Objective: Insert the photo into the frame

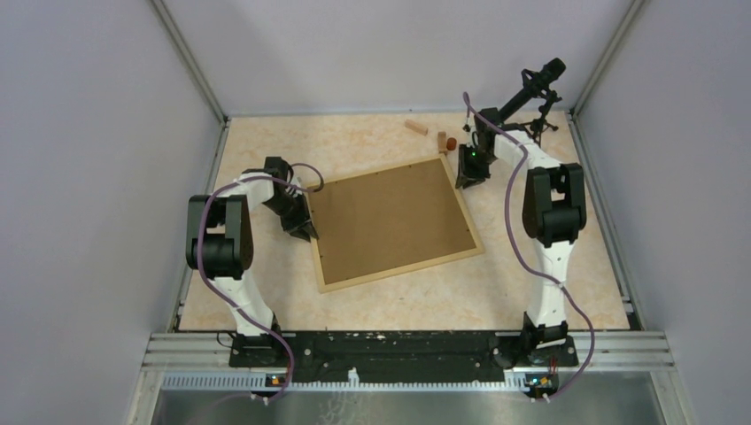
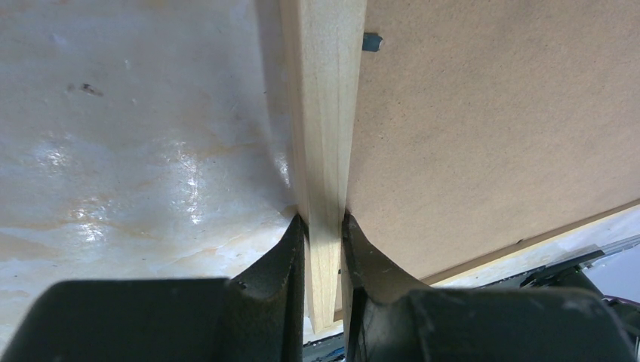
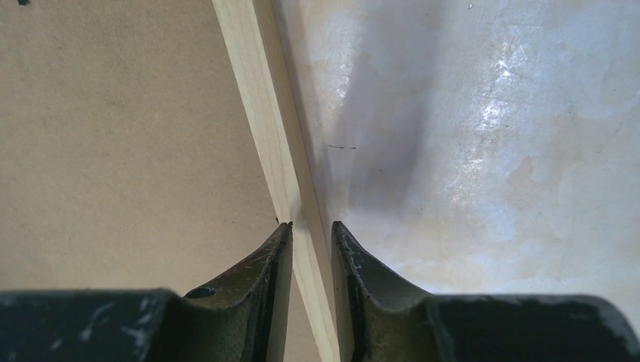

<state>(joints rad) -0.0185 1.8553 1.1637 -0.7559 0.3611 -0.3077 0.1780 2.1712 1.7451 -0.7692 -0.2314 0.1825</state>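
— Left hand (image 2: 324,226): what has it got?
— The frame (image 1: 394,221). Nearly closed, with both fingers (image 2: 283,256) pressed against the pale wooden rail (image 2: 324,113), one on each side, along the frame's side edge.
— Right hand (image 3: 311,230)?
— It straddles the opposite rail, close to the far corner, with a narrow opening. One finger touches the wood. At the other tip there is a thin dark line, either shadow or gap, so I cannot tell whether it really clamps.
— Where does the frame lie?
— Back up on the mottled surface (image 1: 416,305), between the two hands and turned a little askew. A brown board (image 3: 128,136) fills it, running inward from each hand. A small metal tab (image 2: 371,41) sits at the board's edge, ahead of the left hand.
— Anything else close by?
— Wooden blocks (image 1: 416,127) and a reddish round piece (image 1: 452,143). They lie just to the left of the right hand, beyond the frame's far corner, one block's end touching it.
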